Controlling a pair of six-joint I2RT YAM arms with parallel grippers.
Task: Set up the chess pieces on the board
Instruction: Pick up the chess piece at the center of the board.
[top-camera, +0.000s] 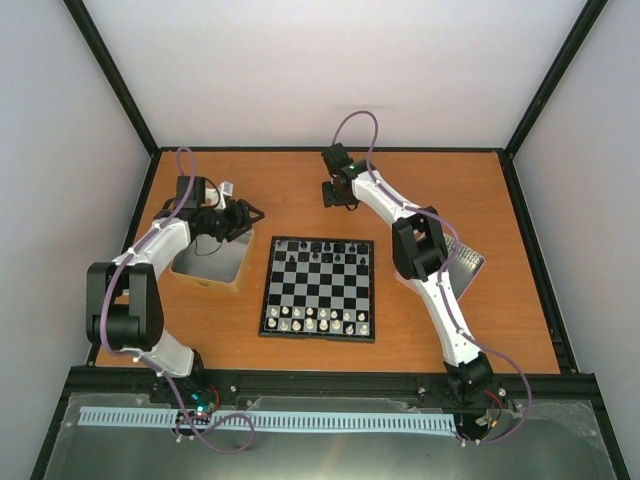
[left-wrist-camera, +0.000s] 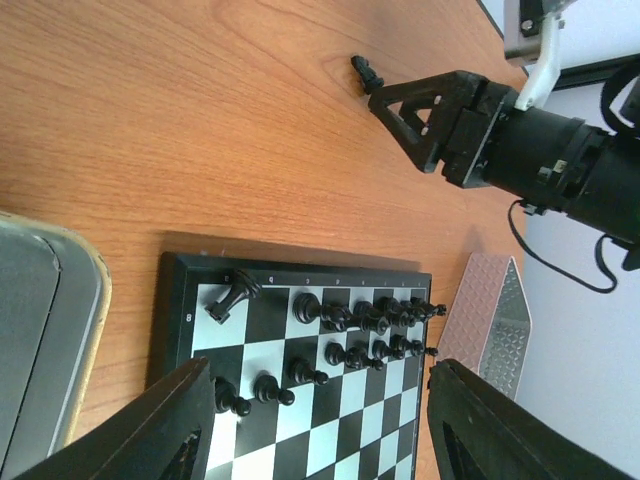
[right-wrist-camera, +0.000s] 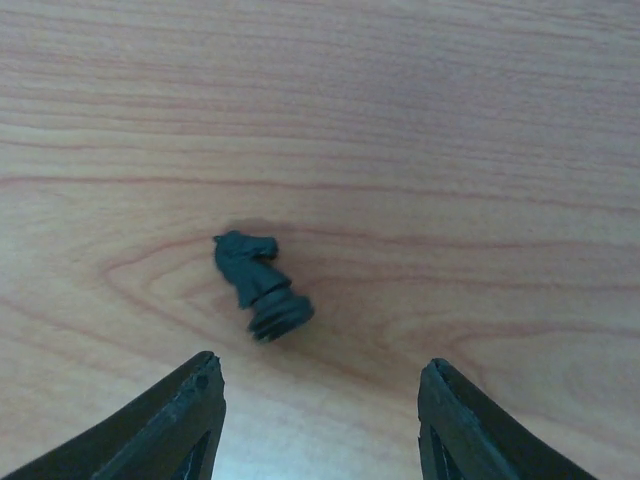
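The board (top-camera: 318, 288) lies mid-table, with black chess pieces (top-camera: 322, 247) on its far rows and whitish ones (top-camera: 315, 322) on its near rows. One black rook (left-wrist-camera: 232, 298) lies toppled on a corner square of the board (left-wrist-camera: 345, 420). A black knight (right-wrist-camera: 258, 282) lies on its side on the bare wood beyond the board, also visible as a knight (left-wrist-camera: 366, 72) in the left wrist view. My right gripper (right-wrist-camera: 320, 362) hovers open just above it, empty, and shows as the right gripper (top-camera: 340, 197) from above. My left gripper (top-camera: 247, 215) is open and empty, left of the board's far corner.
A tan-rimmed tray (top-camera: 210, 262) sits under my left arm, left of the board. A metal tray (top-camera: 465, 265) lies to the board's right, partly under my right arm. Black frame rails and white walls bound the table.
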